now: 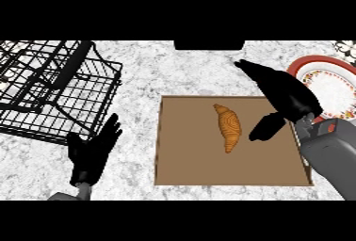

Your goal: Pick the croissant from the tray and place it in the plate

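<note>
**A:** Croissant sits in the middle of the tray, a bit toward the right half, long axis running roughly top to bottom w/ a slight tilt. Only got the head view, so that's all I'm going on.

**B:** Where's the right hand?

**A:** Over the tray's right edge, just beside the croissant but not touching it afaict. Fingers held together, pointing toward the upper left of the view, thumb hanging down near the pastry's right side. Wide open, holding nothing.

**B:** And the left hand?

**A:** Off to the left of the tray on the counter, fingers up and relaxed, nothing in it. Just resting imo.

**B:** Plate?

**A:** Top right corner, red rim w/ a floral pattern, partly cut off by the edge and behind the right arm. Near the tray, so a short carry. There's also a black wire rack top left, not in the way.

**B:** How would you grab it?

**A:** My guess: light, soft, flaky, so it'll squash or shed bits if pinched hard. Prob not slippery. I'd take it across the fat middle, thumb one side and fingers the other, not by the thin tips, since those would likely bend or snap off. Hand's already lined up for that tbh.
</note>
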### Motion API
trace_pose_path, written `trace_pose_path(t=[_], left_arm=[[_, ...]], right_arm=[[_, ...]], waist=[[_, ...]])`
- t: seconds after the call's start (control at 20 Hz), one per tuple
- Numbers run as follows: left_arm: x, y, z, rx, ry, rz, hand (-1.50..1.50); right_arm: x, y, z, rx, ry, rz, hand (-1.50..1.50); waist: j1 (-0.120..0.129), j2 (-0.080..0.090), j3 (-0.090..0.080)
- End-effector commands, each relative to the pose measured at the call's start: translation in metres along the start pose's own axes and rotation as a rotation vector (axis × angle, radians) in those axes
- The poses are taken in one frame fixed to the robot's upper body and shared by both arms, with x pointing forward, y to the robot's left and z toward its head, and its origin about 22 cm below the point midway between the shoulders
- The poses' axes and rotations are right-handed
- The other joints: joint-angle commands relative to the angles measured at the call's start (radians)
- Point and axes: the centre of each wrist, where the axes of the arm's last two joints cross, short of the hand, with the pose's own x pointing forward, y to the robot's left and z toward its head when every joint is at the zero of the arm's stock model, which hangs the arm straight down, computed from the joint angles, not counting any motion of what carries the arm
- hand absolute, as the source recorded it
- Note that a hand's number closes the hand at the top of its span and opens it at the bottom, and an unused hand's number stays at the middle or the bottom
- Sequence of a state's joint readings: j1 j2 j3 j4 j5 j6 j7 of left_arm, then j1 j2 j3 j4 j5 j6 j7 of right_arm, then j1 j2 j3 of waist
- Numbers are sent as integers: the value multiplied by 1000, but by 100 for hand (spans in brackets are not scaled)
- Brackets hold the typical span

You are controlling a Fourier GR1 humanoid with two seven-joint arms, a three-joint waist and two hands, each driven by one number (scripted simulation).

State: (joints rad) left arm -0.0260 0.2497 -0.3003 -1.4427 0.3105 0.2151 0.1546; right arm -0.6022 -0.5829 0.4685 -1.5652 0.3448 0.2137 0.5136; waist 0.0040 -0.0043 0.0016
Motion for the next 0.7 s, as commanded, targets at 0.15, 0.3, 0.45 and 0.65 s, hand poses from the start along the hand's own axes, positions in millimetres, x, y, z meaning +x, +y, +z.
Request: trace_pose_path(t=[0.15,0.3,0.45,0.65], left_arm=[[-5,20,-1,56,48,-11,0],[-21,4,-5,51,41,-23,0],[-9,8,7,56,51,-15,0],[-6,5,-8,30,39,10,0]], right_arm=[[26,27,-4,70,87,62,-150],[14,40,-9,104,71,27,-150],[17,56,-12,125,93,20,-150],[29,48,-14,125,57,21,-150]], waist=[[-1,3,-2],[-2,5,-2],[2,4,-1],[-1,5,-2]])
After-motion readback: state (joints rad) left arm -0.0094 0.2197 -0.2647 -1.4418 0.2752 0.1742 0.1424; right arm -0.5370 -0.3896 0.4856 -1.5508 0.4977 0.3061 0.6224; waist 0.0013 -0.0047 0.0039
